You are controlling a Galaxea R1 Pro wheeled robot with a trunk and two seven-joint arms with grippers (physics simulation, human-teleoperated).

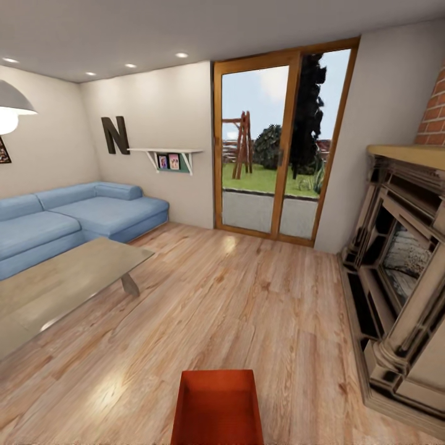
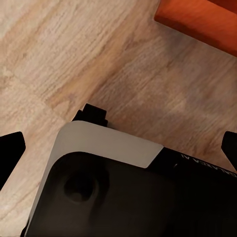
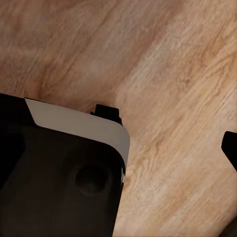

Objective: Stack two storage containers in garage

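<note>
Head view: sofa (image 1: 74, 216) and glass table (image 1: 55, 284) sat left, bin (image 1: 217, 408) on wood floor (image 1: 247, 296) at bottom centre, its near end cut off, fireplace (image 1: 402, 272) right. Left wrist view caught a bin corner. Both grippers' fingers were cropped; both grippers open and empty.

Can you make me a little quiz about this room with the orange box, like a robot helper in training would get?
1. True or false: the orange storage container sits on a dark concrete floor.
2. What stands to the right of the glass doors? A) a red car B) a fireplace C) a bed
3. Fill in: the blue sofa is behind a glass ____.

Key:
1. False. It sits on the light wood floor.
2. B, the fireplace, with brick above it.
3. Table. It stands in front of the sofa.
</note>
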